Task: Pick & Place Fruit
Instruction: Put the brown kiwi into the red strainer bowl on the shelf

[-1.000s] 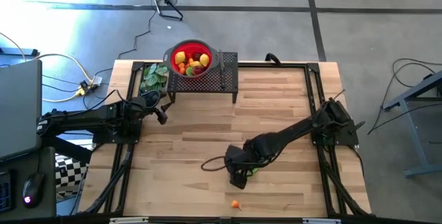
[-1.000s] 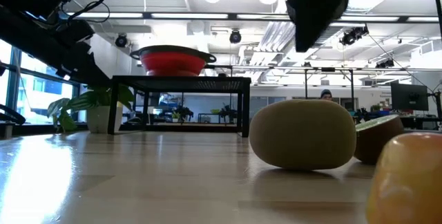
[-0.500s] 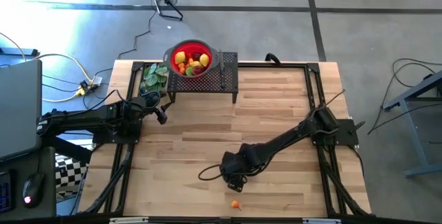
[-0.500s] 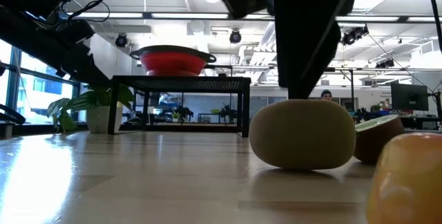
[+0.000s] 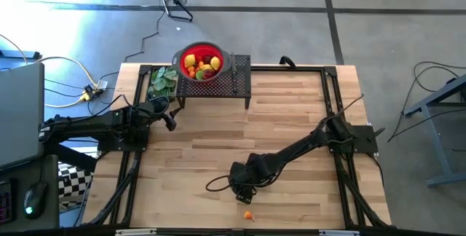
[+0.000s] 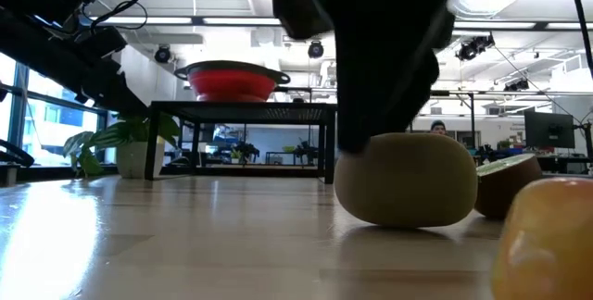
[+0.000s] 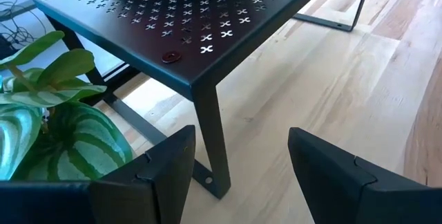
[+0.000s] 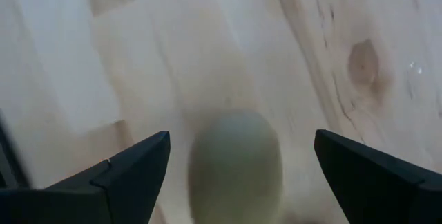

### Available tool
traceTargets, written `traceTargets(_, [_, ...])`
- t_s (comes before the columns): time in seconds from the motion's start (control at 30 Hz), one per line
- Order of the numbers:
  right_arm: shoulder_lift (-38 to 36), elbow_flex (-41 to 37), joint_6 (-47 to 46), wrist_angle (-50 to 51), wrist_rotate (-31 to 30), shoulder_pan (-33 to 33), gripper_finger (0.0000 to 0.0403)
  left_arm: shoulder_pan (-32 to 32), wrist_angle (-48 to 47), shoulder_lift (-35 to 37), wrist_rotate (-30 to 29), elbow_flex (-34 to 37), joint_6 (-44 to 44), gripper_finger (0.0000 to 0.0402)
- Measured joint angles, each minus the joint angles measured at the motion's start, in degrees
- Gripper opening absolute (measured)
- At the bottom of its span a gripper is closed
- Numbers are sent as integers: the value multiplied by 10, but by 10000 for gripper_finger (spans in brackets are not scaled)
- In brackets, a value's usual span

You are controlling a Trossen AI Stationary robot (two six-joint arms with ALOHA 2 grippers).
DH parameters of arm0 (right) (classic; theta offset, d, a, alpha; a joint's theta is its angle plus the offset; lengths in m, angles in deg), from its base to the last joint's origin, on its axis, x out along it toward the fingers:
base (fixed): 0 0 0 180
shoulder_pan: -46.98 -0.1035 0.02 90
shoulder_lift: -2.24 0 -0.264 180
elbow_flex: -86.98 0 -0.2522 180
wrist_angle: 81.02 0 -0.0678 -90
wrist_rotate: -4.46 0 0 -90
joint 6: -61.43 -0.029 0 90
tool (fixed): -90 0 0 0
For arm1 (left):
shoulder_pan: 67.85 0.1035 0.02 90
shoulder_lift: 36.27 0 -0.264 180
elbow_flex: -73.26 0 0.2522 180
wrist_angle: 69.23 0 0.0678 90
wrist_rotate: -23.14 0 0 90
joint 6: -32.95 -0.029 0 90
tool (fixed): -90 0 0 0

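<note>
My right gripper (image 5: pixel 243 189) sits low at six o'clock on the bench (image 5: pixel 291 119), fingers spread wide around the brown kiwi (image 8: pixel 236 162). An orange piece (image 5: pixel 248 215) lies just beside it. My left gripper (image 7: pixel 238 162) waits, parted, near the black stand (image 7: pixel 207 37) holding the red bowl (image 5: pixel 201 61) of fruit.

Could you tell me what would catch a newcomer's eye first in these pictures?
Most striking is the red bowl heaped with toy fruit, on a black perforated stand at the table's far edge. Next, the right end effector is open, low over a brownish-green kiwi near the front edge, with an orange piece close by. The left end effector waits open beside the stand.
</note>
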Motion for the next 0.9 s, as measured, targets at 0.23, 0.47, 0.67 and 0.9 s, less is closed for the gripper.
traceTargets(0.23, [24, -1, 0, -5, 8, 0, 353, 0, -3, 0, 0, 0, 0, 228])
traceTargets(0.47, [28, -1, -1, -7, 7, 1, 353, 0, -4, 0, 0, 0, 0, 228])
traceTargets(0.67, [28, -1, -2, -6, 8, 1, 353, 0, -4, 0, -1, 0, 0, 228])
traceTargets(0.9, [28, -1, -2, -6, 11, 1, 325, 0, -4, 0, -2, 0, 0, 228])
